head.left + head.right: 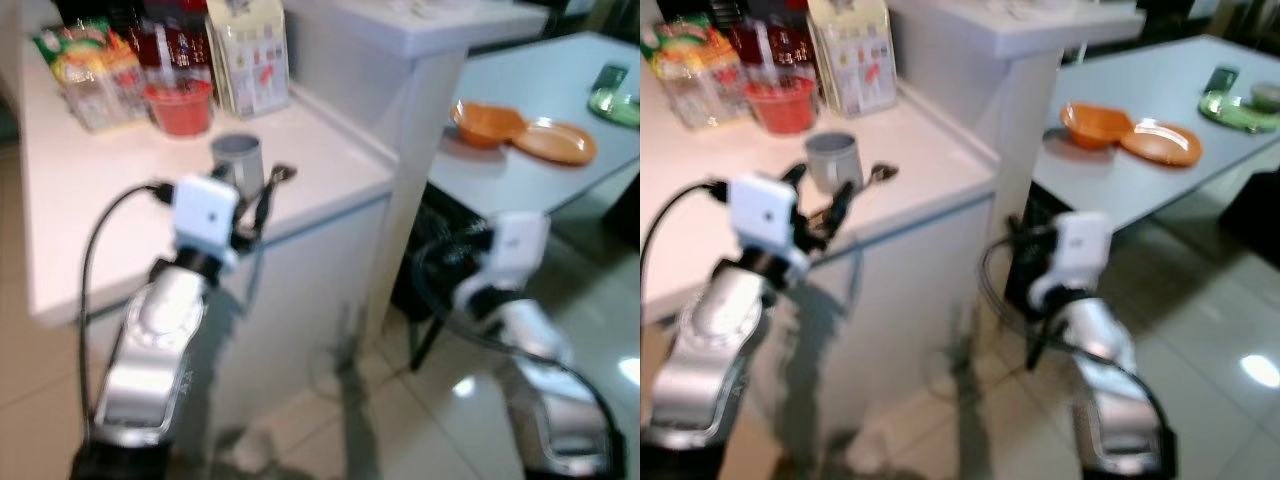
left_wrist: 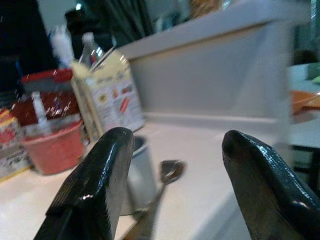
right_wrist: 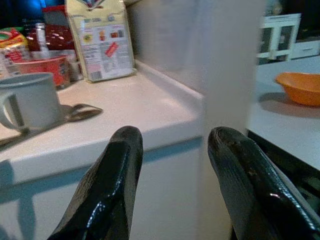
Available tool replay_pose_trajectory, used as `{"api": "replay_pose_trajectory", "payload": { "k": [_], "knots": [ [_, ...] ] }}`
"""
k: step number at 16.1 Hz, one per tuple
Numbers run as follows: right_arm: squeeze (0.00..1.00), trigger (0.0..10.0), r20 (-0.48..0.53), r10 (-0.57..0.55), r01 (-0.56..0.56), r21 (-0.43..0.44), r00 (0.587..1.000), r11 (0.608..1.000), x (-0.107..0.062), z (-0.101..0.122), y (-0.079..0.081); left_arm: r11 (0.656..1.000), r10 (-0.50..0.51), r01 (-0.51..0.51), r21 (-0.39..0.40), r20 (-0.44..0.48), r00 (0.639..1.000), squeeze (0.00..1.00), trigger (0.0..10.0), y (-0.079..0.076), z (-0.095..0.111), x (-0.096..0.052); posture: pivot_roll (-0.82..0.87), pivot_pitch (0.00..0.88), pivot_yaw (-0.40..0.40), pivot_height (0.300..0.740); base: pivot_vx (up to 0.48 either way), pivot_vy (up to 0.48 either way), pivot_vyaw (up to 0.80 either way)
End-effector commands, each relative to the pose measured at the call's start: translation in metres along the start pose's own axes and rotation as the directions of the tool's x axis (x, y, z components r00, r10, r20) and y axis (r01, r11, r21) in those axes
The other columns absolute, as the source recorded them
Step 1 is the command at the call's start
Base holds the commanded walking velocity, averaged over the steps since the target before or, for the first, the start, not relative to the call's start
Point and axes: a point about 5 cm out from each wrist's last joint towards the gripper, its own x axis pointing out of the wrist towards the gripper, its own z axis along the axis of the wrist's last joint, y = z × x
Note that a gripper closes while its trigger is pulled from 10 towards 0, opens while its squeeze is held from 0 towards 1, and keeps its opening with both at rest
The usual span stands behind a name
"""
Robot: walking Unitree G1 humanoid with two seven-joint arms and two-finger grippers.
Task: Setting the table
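left gripper (image 2: 172,190) is spread wide, empty, raised just short of the counter (image 1: 330,170) edge; spoon (image 1: 277,176) lies by the grey mug (image 1: 238,160) near that edge; imo come in low, straddle the handle w/ both fingers, don't bump the mug; right gripper (image 3: 175,185) also apart, idle; orange bowl (image 1: 485,123) + plate (image 1: 555,140) already on the table (image 1: 520,70).

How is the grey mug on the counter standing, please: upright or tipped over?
Upright: the grey mug rests on its base on the counter, walls vertical, beside the spoon.
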Motion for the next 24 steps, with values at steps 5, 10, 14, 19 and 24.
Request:
{"api": "replay_pose_trajectory", "payload": {
  "k": [5,10,14,19,24],
  "knots": [
    [0.0,10.0,-0.017,0.035,-0.036,-0.028,0.999,0.999,-0.002,0.0,0.0,1.0,-0.004,0.005,0.009,-0.003,1.0,0.0,10.0,0.0,0.001,0.001,0.07,0.0,-0.026,0.74,0.355,0.0,0.0],
    [0.0,10.0,-0.047,0.097,-0.099,-0.058,0.994,0.993,-0.004,-0.004,0.005,1.0,-0.003,0.004,0.012,-0.005,1.0,0.0,10.0,0.0,0.001,0.0,0.07,0.0,-0.033,0.74,0.355,0.0,0.45],
    [0.0,10.0,-0.052,0.097,-0.099,-0.029,0.994,0.995,-0.006,-0.006,0.004,0.998,-0.054,0.054,-0.018,0.011,0.998,0.0,10.0,-0.005,0.004,-0.003,0.07,0.0,-0.032,0.74,0.347,0.0,0.0],
    [0.0,10.0,-0.042,0.105,-0.106,-0.014,0.994,0.994,-0.008,-0.006,0.004,0.972,-0.221,0.227,-0.068,0.08,0.972,0.0,10.0,-0.019,0.015,-0.009,0.07,0.0,-0.033,0.74,0.0,0.0,0.0],
    [0.0,10.0,-0.05,0.154,-0.154,-0.01,0.987,0.988,-0.011,-0.005,0.005,0.901,-0.427,0.428,-0.07,0.018,0.904,0.0,10.0,-0.04,0.012,-0.003,0.06,0.0,-0.034,0.74,0.0,0.0,0.0]
  ]
}}
